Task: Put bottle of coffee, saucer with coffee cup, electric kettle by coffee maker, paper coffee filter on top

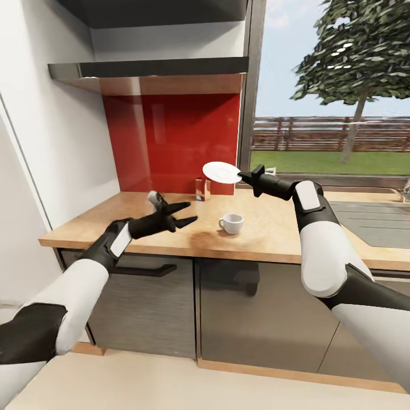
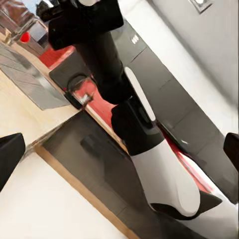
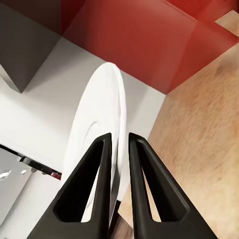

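My right gripper [image 1: 242, 177] is shut on the rim of the white saucer [image 1: 221, 172], holding it in the air above the kitchen countertop [image 1: 273, 230] in front of the red backsplash. In the right wrist view the two fingers [image 3: 97, 164] pinch the saucer [image 3: 97, 119] edge-on. The white coffee cup [image 1: 232, 223] stands upright on the countertop, below and slightly right of the saucer. My left gripper [image 1: 192, 211] hovers open over the counter, left of the cup, holding nothing. The coffee maker, bottle of coffee, paper coffee filter and electric kettle are out of view.
A small orange-brown box [image 1: 202, 189] stands against the red backsplash [image 1: 171, 142]. A grey sink and drainer [image 1: 370, 222] lie at the counter's right. A dark-edged shelf [image 1: 148, 71] hangs overhead. A white wall closes off the left, and dark cabinets [image 1: 148, 302] sit below.
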### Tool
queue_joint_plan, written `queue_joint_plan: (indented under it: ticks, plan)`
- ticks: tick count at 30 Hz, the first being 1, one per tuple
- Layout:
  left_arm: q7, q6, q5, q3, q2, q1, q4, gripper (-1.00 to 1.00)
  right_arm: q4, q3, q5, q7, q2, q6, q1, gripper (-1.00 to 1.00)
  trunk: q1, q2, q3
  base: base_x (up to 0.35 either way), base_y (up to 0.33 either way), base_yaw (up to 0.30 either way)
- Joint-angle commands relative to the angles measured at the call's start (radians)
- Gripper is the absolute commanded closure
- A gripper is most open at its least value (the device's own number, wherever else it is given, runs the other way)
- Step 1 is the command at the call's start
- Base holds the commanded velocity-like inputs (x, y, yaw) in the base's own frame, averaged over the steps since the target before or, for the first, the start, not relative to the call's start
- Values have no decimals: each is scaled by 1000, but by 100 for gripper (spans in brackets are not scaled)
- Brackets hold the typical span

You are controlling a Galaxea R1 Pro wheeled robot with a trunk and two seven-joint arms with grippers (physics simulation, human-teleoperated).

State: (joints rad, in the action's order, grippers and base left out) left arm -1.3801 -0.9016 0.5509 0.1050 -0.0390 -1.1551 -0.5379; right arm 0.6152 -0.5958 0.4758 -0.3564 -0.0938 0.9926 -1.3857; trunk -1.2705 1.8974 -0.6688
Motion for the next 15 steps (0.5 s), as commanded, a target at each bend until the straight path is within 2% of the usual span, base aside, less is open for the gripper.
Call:
queue_joint_plan:
  ticks: [1, 3, 4, 6, 7, 8, 9, 11, 13, 15]
  plan:
    - [-37, 2, 5, 34, -7, 23, -23, -100, 0, -9, -8, -10, -1, 6, -1, 100, 0, 1, -1, 0, 0, 0]
    - [-96, 18, 5, 86, -23, 74, -73, -100, 1, -9, -8, -10, -1, 6, -1, 100, 0, 1, -1, 0, 0, 0]
    - [-137, 29, 5, 126, -46, 126, -124, -100, 1, -9, -8, -10, -1, 6, -1, 100, 0, 1, -1, 0, 0, 0]
    - [-164, 36, 5, 152, -74, 176, -165, -100, 1, -9, -8, -10, -1, 6, -1, 100, 0, 1, -1, 0, 0, 0]
    - [-182, 41, 5, 168, -106, 220, -192, -100, 1, -9, -8, -10, 0, 6, -1, 100, 0, 1, -1, 0, 0, 0]
    - [-189, 43, 5, 174, -123, 241, -202, -100, 1, -9, -8, -10, 0, 6, -1, 100, 0, 1, -1, 0, 0, 0]
    - [-191, 55, 6, 191, -212, 375, -238, -100, 1, -9, -8, -10, 0, 6, -1, 100, 0, 1, -1, 0, 0, 0]
    - [-191, 68, 6, 194, -241, 433, -246, -100, 1, -9, -8, -10, 1, 6, -1, 100, 0, 1, -1, 0, 0, 0]
    - [-191, 80, 6, 195, -253, 464, -247, -100, 1, -8, -8, -10, 4, 6, -1, 100, 0, 1, -1, 0, 0, 0]
    - [-191, 110, 6, 196, -268, 536, -233, -100, 1, -8, -8, -14, 15, 7, 0, 100, 0, 1, -1, 0, 0, 0]
